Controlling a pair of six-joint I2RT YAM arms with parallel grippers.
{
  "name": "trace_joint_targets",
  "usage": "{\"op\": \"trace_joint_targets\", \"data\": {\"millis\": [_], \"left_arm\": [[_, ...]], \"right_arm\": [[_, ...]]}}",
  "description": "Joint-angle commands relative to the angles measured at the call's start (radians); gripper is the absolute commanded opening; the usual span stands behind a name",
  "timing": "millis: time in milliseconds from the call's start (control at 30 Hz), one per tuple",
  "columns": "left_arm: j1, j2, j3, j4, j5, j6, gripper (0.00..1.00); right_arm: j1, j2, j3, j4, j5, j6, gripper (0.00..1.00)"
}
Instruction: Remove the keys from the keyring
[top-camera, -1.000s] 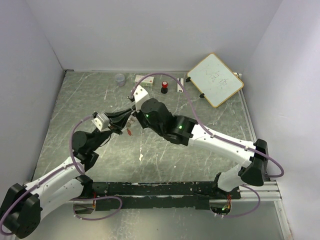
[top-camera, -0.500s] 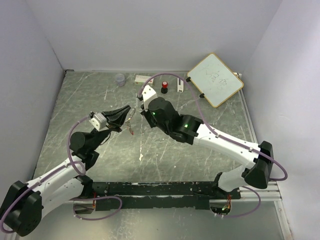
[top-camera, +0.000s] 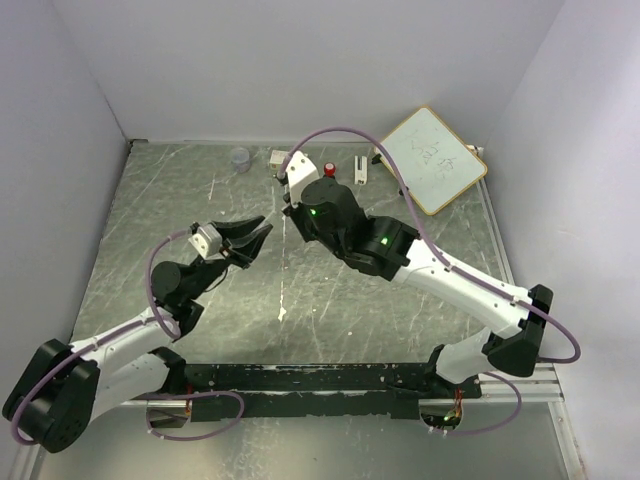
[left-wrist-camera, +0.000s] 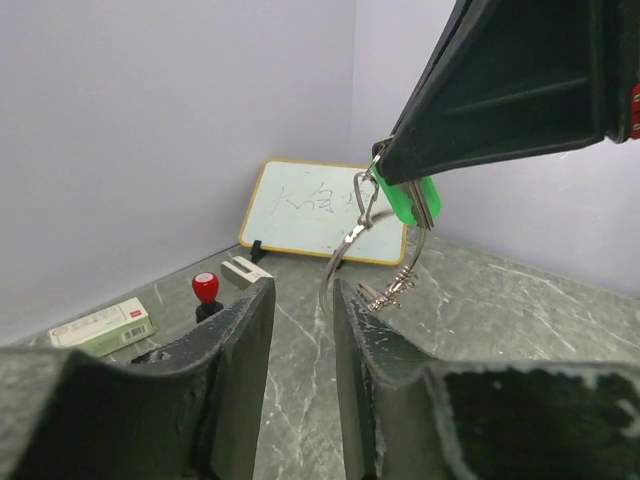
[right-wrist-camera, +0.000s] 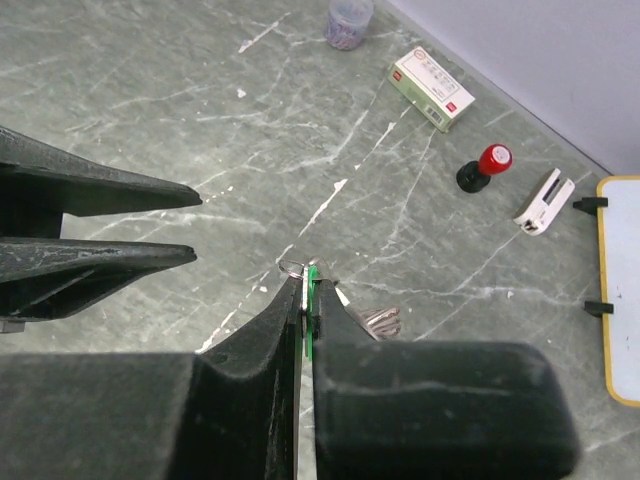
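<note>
My right gripper (right-wrist-camera: 306, 275) is shut on the green key (right-wrist-camera: 311, 290), with the green head pinched between its jaws. The silver keyring (left-wrist-camera: 345, 250) hangs from that key above the table, with metal blades (right-wrist-camera: 380, 320) dangling below. The green key (left-wrist-camera: 400, 195) also shows in the left wrist view, under the right gripper's tip. My left gripper (left-wrist-camera: 300, 300) is open, its jaws empty, with the ring beyond the fingertips. In the top view the two grippers meet at mid-table: left (top-camera: 262, 233), right (top-camera: 285, 215). No red key shows clearly.
A black knob with a red top (top-camera: 329, 172) stands at the back, with a small box (top-camera: 283, 157), a white clip (top-camera: 359, 170) and a clear cup (top-camera: 240, 158) near it. A whiteboard (top-camera: 430, 160) leans at the back right. Walls close in the left, back and right.
My left gripper has opened its fingers. My right gripper has drawn back toward the rear right with the key and ring. The red piece seen hanging below earlier no longer shows.
</note>
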Motion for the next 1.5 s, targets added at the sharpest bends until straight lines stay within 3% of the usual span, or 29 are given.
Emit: {"op": "trace_joint_targets", "data": {"millis": [0,167,500,1467], "left_arm": [[0.001,0.015,-0.004,0.113,0.053,-0.034,0.43],[0.002,0.046,0.013,0.150,0.089,-0.036,0.61],[0.001,0.122,0.007,0.243,0.126,-0.018,0.72],[0.001,0.295,0.014,0.411,0.159,-0.055,0.63]], "right_arm": [[0.005,0.008,0.020,-0.026,0.013,-0.014,0.00],[0.007,0.014,0.025,-0.026,0.004,-0.015,0.00],[0.013,0.026,0.032,-0.027,-0.014,-0.018,0.00],[0.032,0.032,0.028,-0.033,-0.025,-0.013,0.00]]}}
